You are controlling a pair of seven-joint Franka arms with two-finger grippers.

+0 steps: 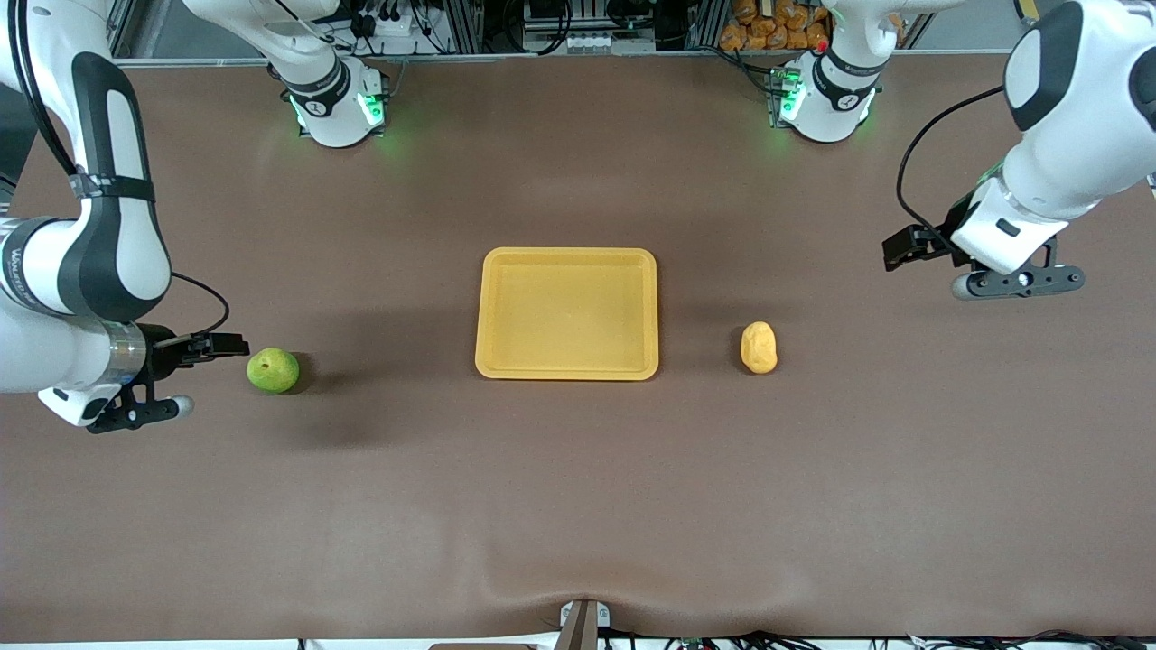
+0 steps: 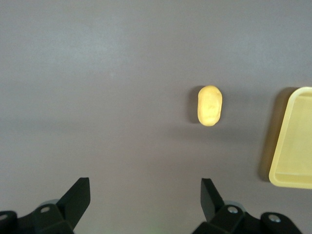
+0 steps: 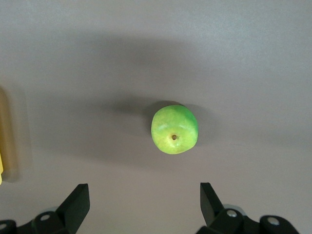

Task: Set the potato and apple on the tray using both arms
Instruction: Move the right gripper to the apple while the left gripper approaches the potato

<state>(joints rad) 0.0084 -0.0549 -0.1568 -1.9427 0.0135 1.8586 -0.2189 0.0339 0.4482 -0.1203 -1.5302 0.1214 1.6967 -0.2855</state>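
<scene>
The yellow tray (image 1: 566, 255) lies empty at the table's middle. The green apple (image 1: 273, 370) rests on the brown table toward the right arm's end, stem dimple up. Toward the left arm's end lies the yellow potato (image 1: 759, 348). My right gripper (image 1: 135, 413) hangs open over bare table just beside the apple, which shows ahead of its fingers as the apple (image 3: 174, 129). My left gripper (image 1: 1019, 282) hangs open over bare table well off from the potato (image 2: 209, 106), with the tray's (image 2: 295, 141) corner in view. Neither the right gripper (image 3: 144, 190) nor the left gripper (image 2: 145, 187) holds anything.
Both arm bases (image 1: 339, 99) (image 1: 826, 99) stand along the table's edge farthest from the front camera. A pile of orange items (image 1: 777, 23) sits off the table past that edge. A small bracket (image 1: 582, 623) marks the nearest edge.
</scene>
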